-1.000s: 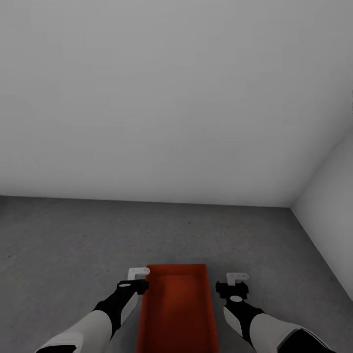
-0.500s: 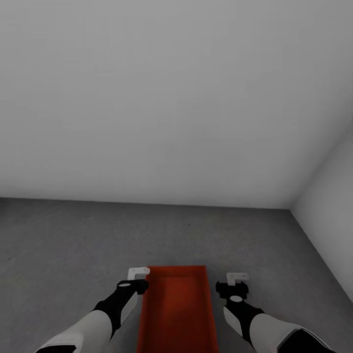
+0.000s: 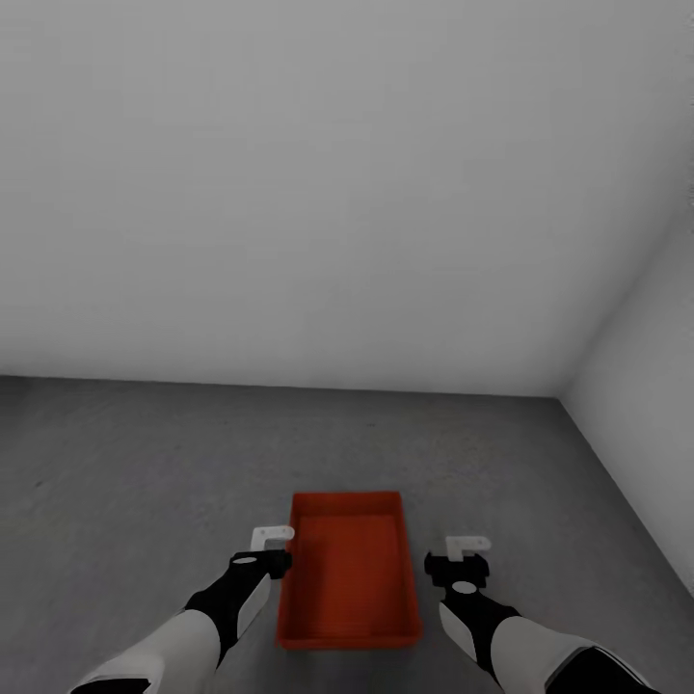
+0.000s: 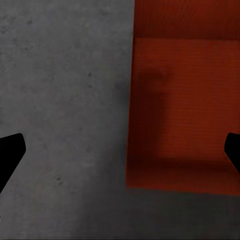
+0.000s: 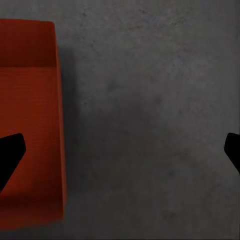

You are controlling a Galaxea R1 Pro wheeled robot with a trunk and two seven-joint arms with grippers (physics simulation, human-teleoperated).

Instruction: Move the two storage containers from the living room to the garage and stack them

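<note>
One orange-red storage container (image 3: pixel 349 569) lies flat and open-topped on the dark grey concrete garage floor (image 3: pixel 135 482), between my two arms. My left gripper (image 3: pixel 273 546) hangs open at the container's long left side, and my right gripper (image 3: pixel 467 556) hangs open a little further off on its right; neither holds anything. In the left wrist view the left gripper (image 4: pixel 120 150) spreads its dark fingertips (image 4: pixel 11 150) over the container (image 4: pixel 182 110) wall and the bare floor. In the right wrist view the right gripper (image 5: pixel 120 150) is over concrete, with the container (image 5: pixel 30 125) off to one side.
A plain pale grey wall (image 3: pixel 289 193) stands ahead and meets a second wall (image 3: pixel 646 405) in a corner at the right. The mottled floor stretches wide to the left and in front of the container.
The view has pulled back: the container's near end, cut off before, now shows whole and further from me. Both grippers keep the same open pose.
</note>
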